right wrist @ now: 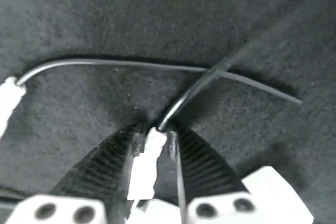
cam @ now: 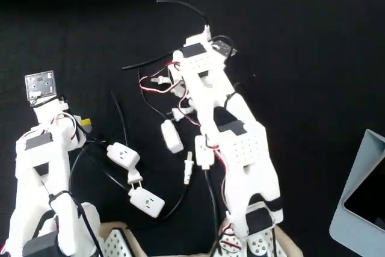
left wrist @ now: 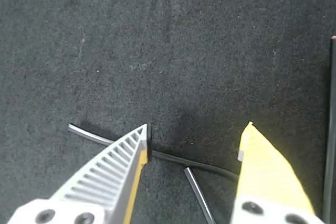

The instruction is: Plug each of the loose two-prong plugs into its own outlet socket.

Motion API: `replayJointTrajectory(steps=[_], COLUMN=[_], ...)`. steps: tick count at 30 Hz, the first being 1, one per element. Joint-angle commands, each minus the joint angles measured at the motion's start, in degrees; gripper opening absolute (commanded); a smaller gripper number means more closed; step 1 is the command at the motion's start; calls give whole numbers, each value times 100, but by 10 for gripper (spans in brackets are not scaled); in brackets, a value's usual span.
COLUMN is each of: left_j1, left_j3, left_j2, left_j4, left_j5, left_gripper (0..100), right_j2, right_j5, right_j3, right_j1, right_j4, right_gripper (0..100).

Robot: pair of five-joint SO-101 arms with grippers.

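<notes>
My right gripper (right wrist: pixel 152 137) is shut on a small white plug (right wrist: pixel 146 161), whose black cable (right wrist: pixel 199 85) runs away across the cloth. In the high view that gripper (cam: pixel 168 79) is at the table's middle back. A second cable crosses there, ending in another white plug (right wrist: pixel 8 98). Four white outlet sockets (cam: pixel 123 154) (cam: pixel 146 201) (cam: pixel 172 136) lie nearer the front. One plug (cam: pixel 135 179) lies between the front two; a loose plug (cam: pixel 188 167) lies to their right. My left gripper (left wrist: pixel 197 127) is open over thin black cable ends (left wrist: pixel 194 184), at the left (cam: pixel 81 126).
Black cloth (cam: pixel 301 58) covers the table. A grey-blue box (cam: pixel 361 197) stands at the right edge. A small grey metal plate (cam: pixel 40 84) sits on my left arm. Black cables loop between the sockets and the arms.
</notes>
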Motion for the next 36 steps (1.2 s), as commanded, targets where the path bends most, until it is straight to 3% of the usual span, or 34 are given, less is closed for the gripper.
replayJointTrajectory(steps=[1,7,13,28,36], left_j1=[-13,-13,-13,-13,-13], left_j3=[-75,-75,-75,-75,-75], left_j2=[-62,-62,-62,-62,-62], left_j4=[-114,-114,-114,-114,-114], left_j5=[9,9,9,9,9], left_gripper=[278,278,278,278,278], right_j2=[-66,-541,-1209,-2835,-2888], right_j5=[44,879,1916,6831,8316], right_j3=[-444,-1314,-1165,1121,2431], right_j1=[-62,-53,185,1029,1152], right_j4=[264,1407,1442,1424,457], right_gripper=[12,12,12,12,15])
